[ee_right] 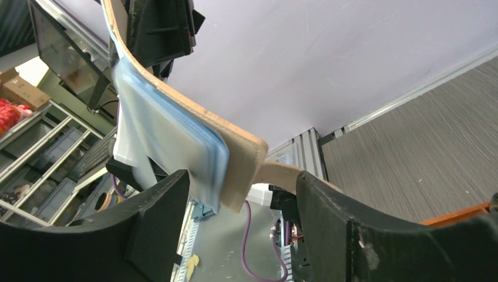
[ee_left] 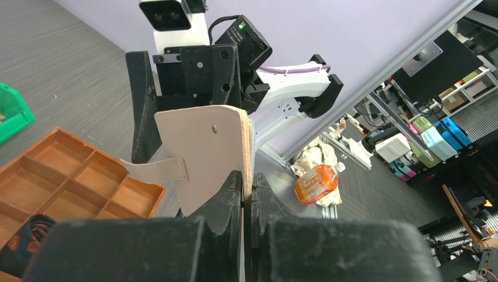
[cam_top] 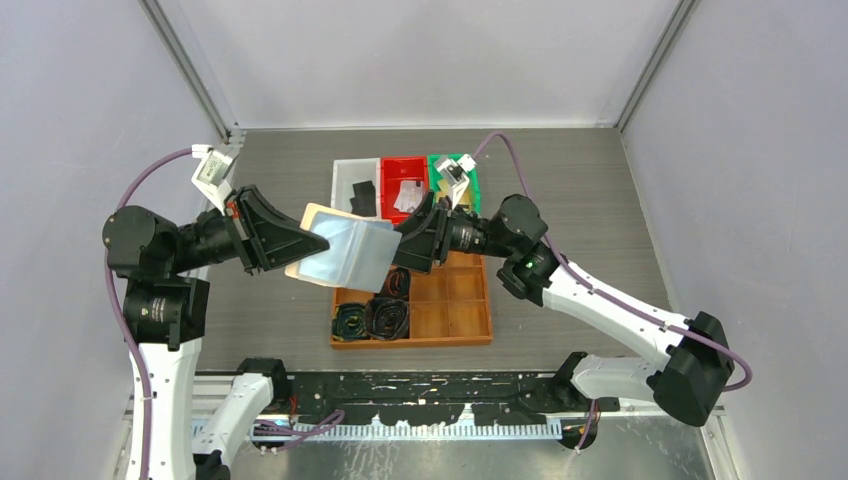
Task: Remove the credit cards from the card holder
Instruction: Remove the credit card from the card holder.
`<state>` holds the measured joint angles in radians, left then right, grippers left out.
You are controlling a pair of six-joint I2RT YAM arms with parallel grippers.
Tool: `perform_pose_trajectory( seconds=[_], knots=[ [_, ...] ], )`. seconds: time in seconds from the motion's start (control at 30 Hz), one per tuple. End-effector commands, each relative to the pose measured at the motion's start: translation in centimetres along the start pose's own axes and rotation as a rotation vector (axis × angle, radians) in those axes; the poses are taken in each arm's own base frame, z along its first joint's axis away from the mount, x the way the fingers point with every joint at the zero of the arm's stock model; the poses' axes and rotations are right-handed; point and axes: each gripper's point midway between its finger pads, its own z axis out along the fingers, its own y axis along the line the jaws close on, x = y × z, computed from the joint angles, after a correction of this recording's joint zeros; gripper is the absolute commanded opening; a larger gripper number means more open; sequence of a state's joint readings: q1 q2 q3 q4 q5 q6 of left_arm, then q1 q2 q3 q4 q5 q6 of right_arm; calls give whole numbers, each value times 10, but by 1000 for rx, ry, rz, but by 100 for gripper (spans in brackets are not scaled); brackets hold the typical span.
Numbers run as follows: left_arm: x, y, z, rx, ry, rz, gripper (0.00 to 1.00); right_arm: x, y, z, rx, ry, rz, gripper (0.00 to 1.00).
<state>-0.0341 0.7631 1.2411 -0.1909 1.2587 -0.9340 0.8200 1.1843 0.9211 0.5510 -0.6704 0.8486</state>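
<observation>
The tan card holder (cam_top: 340,245) is held open in the air above the desk (cam_top: 570,200), one edge clamped in the left gripper (cam_top: 298,243). Its pale blue, shiny inner pockets (cam_top: 362,256) face upward, and its small strap tab (ee_left: 154,171) sticks out sideways. Whether credit cards sit inside cannot be told.

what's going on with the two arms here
The left claw is shut on one edge of the tan card holder, holding it up off the table near the wooden tray. The right claw is open, its fingers straddling the holder's opposite edge with the pale blue pockets. Nothing shows coming out yet.
</observation>
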Motion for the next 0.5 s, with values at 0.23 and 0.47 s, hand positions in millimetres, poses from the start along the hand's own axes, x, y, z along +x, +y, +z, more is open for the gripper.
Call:
perform_pose_trajectory(
  seconds=[0.23,0.47],
  knots=[
    [-12,-10,1,16,-28,51,0,-32,29,14,-168,-150,-37,78],
    [-4,4,1,-2,-9,50,0,-37,73,15,-368,-146,6,78]
  ],
)
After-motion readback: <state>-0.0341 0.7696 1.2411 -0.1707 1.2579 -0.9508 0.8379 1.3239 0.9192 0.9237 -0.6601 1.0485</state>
